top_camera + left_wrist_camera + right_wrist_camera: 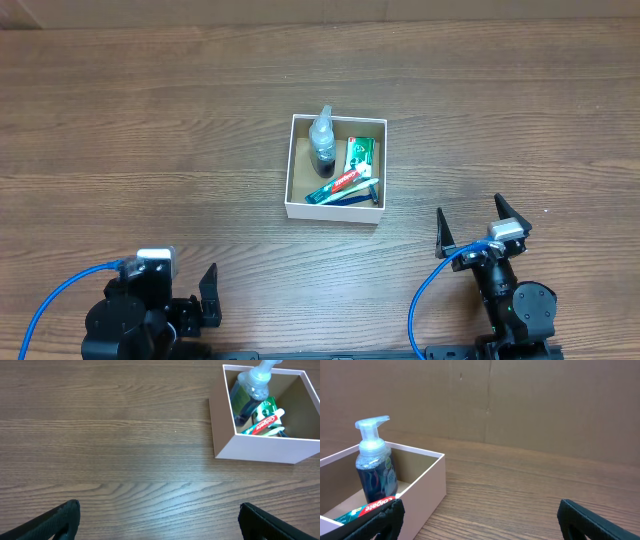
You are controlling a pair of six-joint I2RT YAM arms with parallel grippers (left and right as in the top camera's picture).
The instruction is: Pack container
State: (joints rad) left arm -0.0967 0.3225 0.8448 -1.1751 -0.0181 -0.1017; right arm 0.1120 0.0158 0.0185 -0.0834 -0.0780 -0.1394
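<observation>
The container (333, 211), a small square white box with a brown inside, sits mid-table. It holds an upright pump bottle of dark liquid (323, 142), a green pack (359, 154), a red-and-white toothpaste tube (344, 182) and a toothbrush (352, 195). It also shows in the left wrist view (250, 452) and the right wrist view (427, 490). My left gripper (159, 522) is open and empty near the front left edge, far from the box. My right gripper (479, 517) is open and empty at the front right, apart from the box.
The table is wood-grain (150, 130). A brown cardboard wall (545, 405) stands behind it. Blue cables (60, 290) run by the arm bases.
</observation>
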